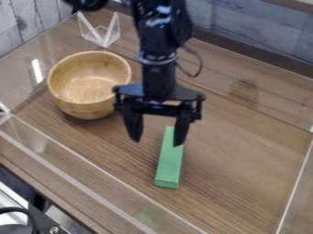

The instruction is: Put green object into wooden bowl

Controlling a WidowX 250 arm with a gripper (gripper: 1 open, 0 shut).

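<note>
Block, lying flat at five o'clock of the bowl, seems light and stiff, best gripped mid-length across its narrow width; the pincer is spread wide, nothing held.

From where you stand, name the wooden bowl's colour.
The wooden bowl is light tan, seen in the camera view.

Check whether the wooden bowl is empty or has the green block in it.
Empty: the hollow of the wooden bowl shows bare wood, and the green block lies outside it on the table.
</note>
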